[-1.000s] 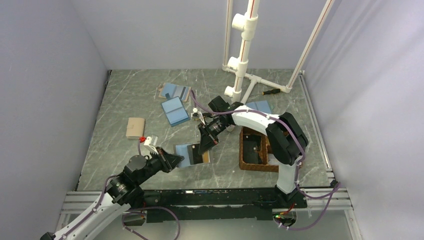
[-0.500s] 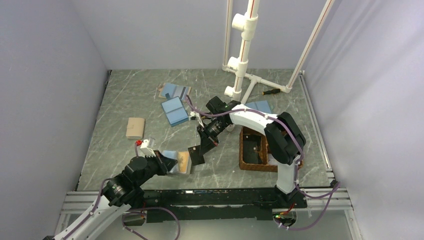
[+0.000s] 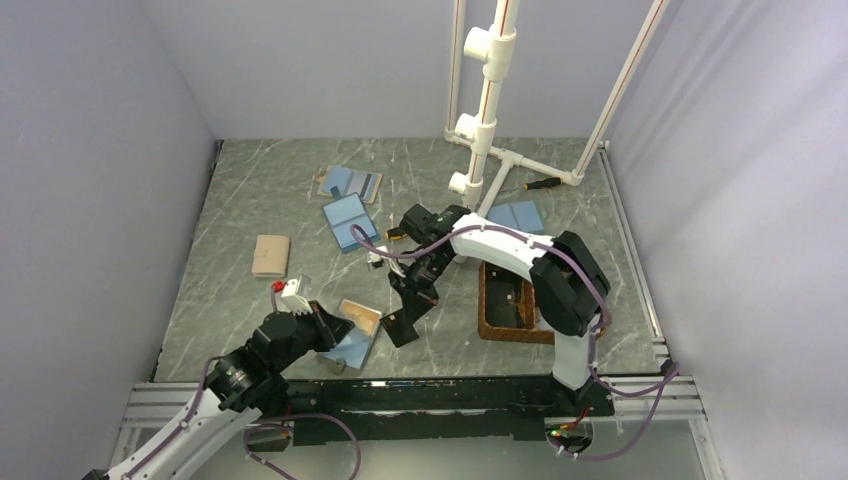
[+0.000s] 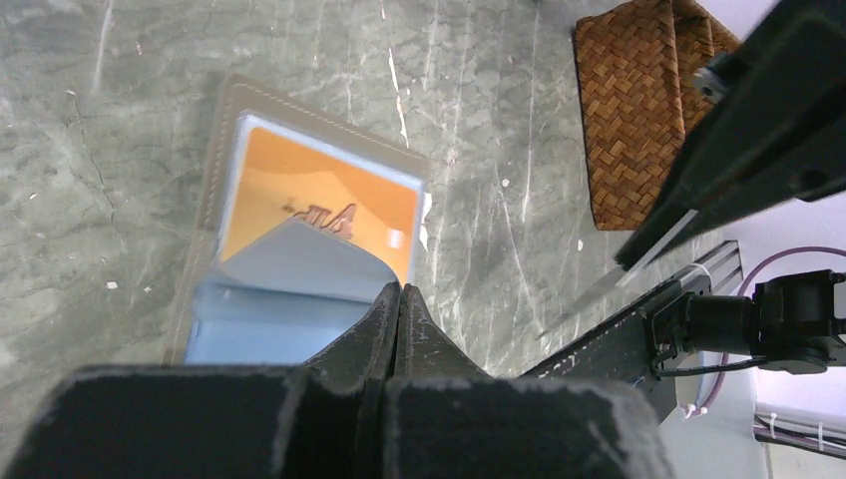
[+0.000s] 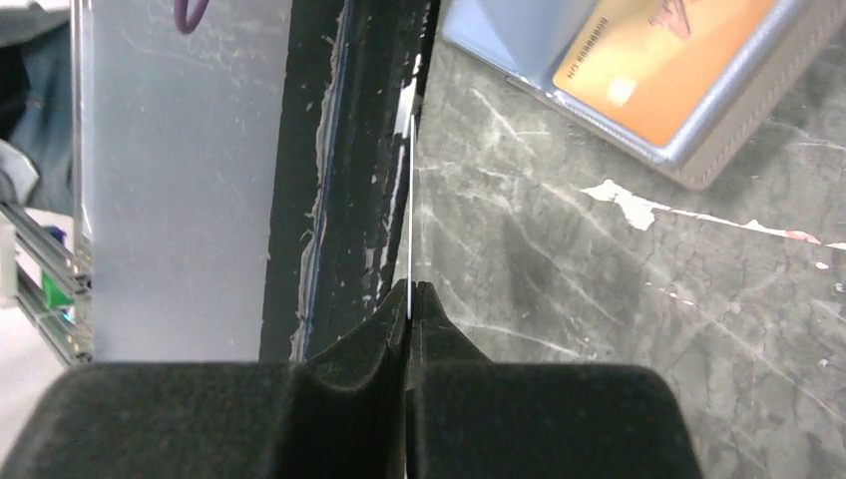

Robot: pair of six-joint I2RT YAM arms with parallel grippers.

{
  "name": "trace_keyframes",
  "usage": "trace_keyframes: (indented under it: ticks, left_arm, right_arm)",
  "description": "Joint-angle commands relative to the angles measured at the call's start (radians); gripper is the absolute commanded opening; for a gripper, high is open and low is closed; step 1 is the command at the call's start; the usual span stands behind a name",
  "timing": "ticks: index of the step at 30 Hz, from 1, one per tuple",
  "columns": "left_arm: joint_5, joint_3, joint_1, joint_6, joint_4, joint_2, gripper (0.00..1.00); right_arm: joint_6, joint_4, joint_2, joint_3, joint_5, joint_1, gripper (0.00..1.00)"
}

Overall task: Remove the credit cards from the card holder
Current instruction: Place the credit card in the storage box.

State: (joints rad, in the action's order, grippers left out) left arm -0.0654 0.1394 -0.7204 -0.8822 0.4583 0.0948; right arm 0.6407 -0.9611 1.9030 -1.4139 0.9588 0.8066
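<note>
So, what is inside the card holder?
One orange card sits in the card holder. A light blue pocket hides its lower part, and the left gripper covers the near edge; cards beneath cannot be seen.

Soft, even light falls from above on my bench [image 3: 250, 190], bright all over. Faint shadows lie on it near the front edge. Up close, my left fingers [image 4: 384, 324] and right fingers [image 5: 384, 334] are dark and blurry; the card holder [image 4: 299, 269] behind looks a little blurred too.
</note>
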Motion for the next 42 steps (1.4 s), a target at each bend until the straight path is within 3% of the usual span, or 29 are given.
trace_keyframes:
  ticks: [1,13,21,31,42]
  left_arm:
    - [0.009,-0.004,-0.001,-0.015,-0.079,0.030,0.00]
    - [0.043,-0.012,-0.001,0.004,-0.247,0.189,0.00]
    - [0.056,-0.011,0.001,0.014,-0.320,0.265,0.00]
    - [0.056,-0.015,0.001,0.017,-0.319,0.244,0.00]
    - [0.056,-0.023,0.001,0.014,-0.284,0.167,0.00]
  right_arm:
    - [0.188,-0.122,-0.144,-0.013,-0.042,0.006,0.00]
    - [0.332,-0.150,-0.452,0.215,-0.250,-0.009,0.00]
    - [0.452,-0.268,-0.631,0.246,-0.165,-0.282,0.00]
    - [0.450,-0.244,-0.762,0.331,-0.137,-0.601,0.00]
    - [0.356,-0.147,-0.731,0.396,-0.166,-0.772,0.00]
